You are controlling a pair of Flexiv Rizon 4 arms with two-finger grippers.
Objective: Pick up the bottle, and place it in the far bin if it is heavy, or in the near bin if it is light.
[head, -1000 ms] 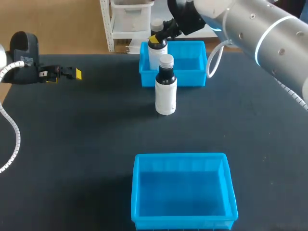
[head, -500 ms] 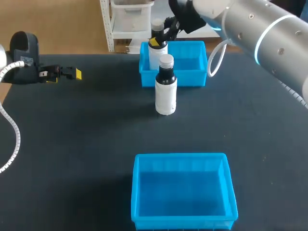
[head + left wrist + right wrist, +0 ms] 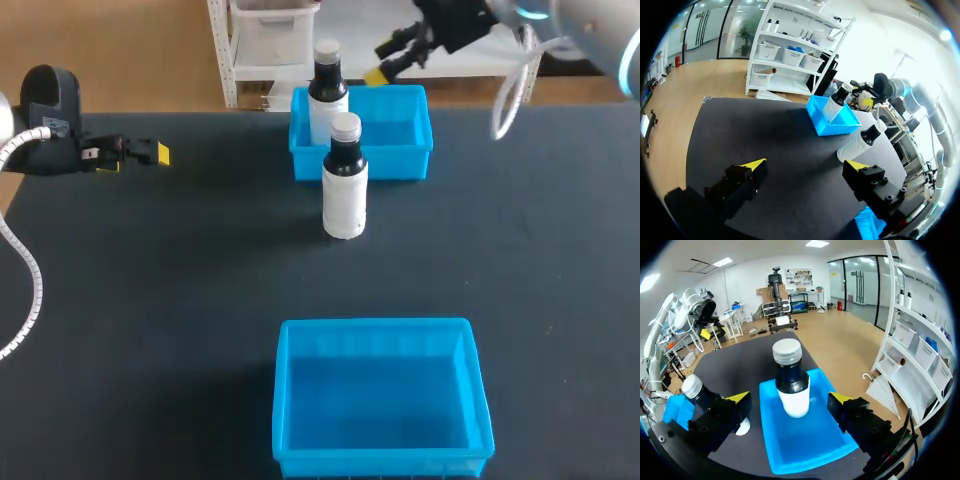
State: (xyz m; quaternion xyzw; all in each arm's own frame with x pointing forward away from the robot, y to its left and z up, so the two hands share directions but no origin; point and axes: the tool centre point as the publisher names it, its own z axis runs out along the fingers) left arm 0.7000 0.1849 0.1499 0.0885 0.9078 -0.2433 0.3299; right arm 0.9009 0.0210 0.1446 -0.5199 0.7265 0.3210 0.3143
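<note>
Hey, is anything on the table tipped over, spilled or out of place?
Nothing stands out. One bottle stands upright inside the far bin, the second bottle upright on the table in front of it. No spill or damage shows.

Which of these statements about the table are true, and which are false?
1. A bottle stands upright inside the far bin. True.
2. The right tool is shut on that bottle. False: it is open and clear of the bottle.
3. A second bottle stands on the table, in front of the far bin. True.
4. The near bin holds a bottle. False: there is no bottle in it.
5. The left tool is open and holds nothing. True.
</note>
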